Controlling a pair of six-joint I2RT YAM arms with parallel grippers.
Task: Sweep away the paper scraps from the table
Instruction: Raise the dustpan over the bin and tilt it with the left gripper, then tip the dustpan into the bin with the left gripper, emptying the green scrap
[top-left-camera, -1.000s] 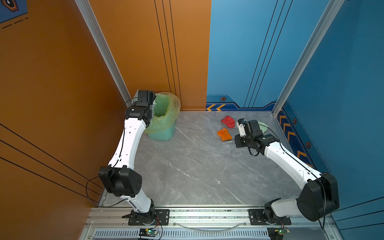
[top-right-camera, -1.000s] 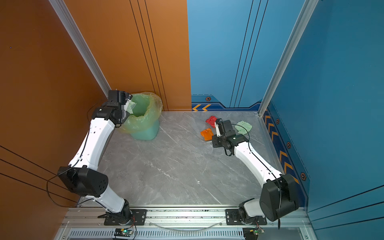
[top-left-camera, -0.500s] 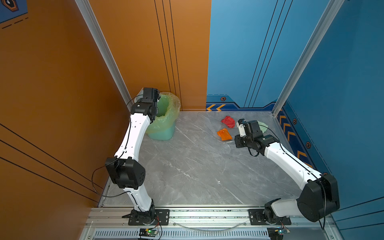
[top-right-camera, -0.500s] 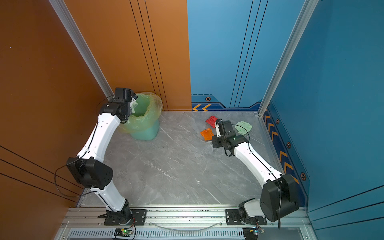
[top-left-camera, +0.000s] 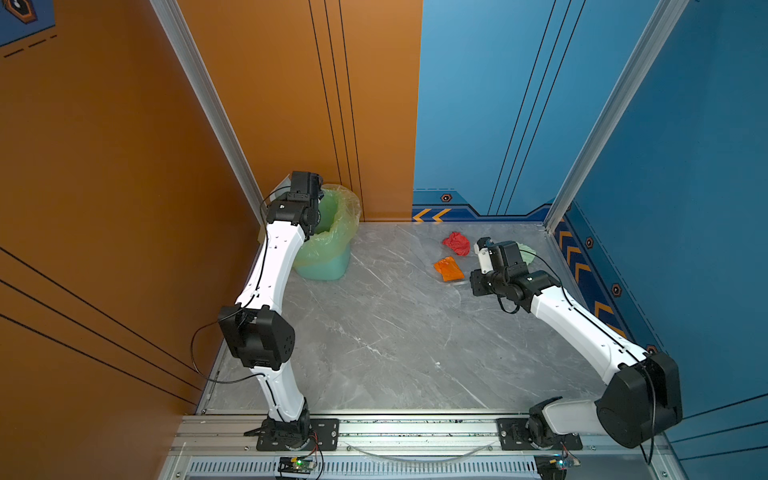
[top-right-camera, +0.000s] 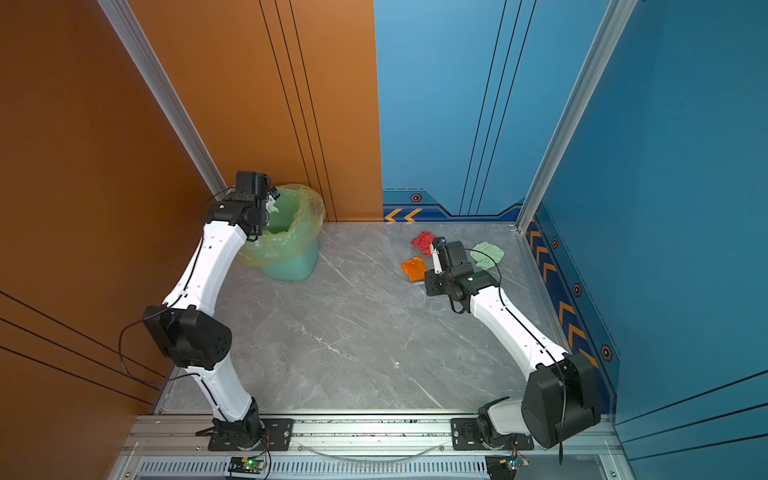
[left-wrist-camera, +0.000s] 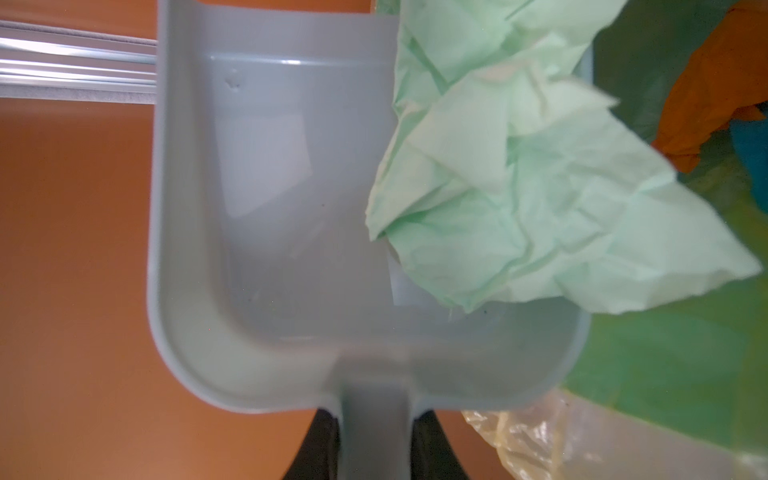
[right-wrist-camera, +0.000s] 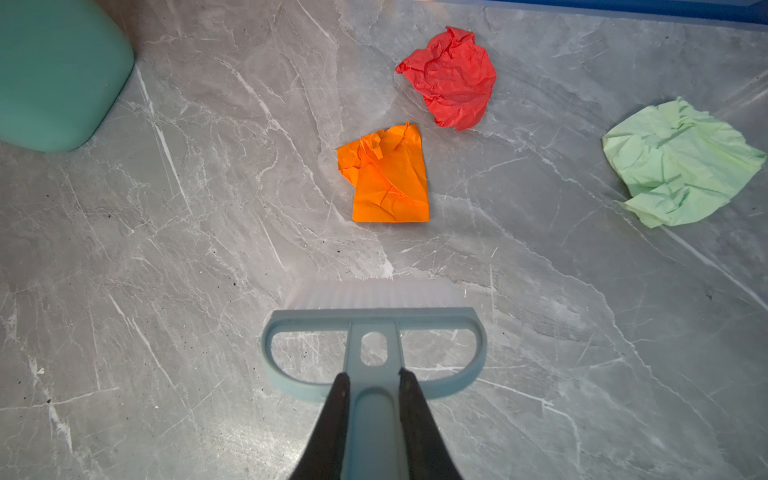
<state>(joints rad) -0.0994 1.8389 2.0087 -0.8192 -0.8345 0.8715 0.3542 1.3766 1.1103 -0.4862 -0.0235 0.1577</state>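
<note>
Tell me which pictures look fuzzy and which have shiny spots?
Left wrist view: the green paper is smeared at its edges, and the dustpan has a fuzzy handle near the camera and a pale reflection on its floor. Right wrist view: the orange paper and red paper are crisp, and the brush has soft bristles. Both top views: sharp, with glare on the front metal rail.
</note>
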